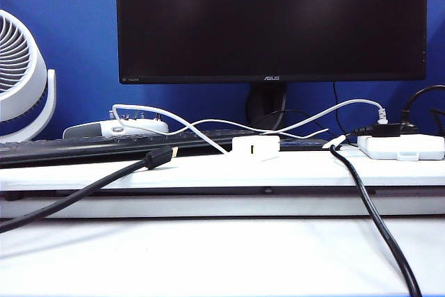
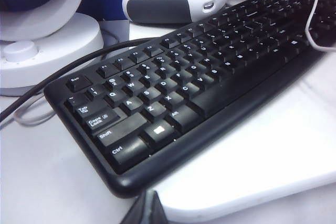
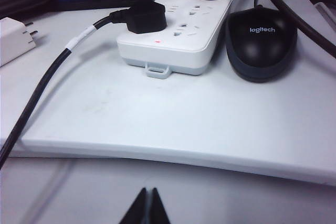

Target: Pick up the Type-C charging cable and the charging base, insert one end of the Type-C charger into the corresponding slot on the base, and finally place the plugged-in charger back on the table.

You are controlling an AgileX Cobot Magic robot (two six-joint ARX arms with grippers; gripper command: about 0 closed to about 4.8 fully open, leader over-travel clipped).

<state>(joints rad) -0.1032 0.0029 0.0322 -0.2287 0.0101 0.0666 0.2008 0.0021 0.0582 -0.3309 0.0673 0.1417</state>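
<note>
Both of your grippers hold nothing: the left gripper has its jaws pressed together low in front of the raised ledge, by the black keyboard at its Ctrl corner. Your right gripper is closed tight too, empty, hanging off the ledge's front edge before the white power strip and the black mouse.

The charging base lies on the ledge near the middle of the tabletop, close to the ledge's front edge, prongs showing in the right wrist view. The Type-C charging cable loops from behind the keyboard down to the base but isn't plugged into it; the plug itself is too small to make out. A thick black cable trails off the ledge to the left edge, another runs down on the right.
</note>
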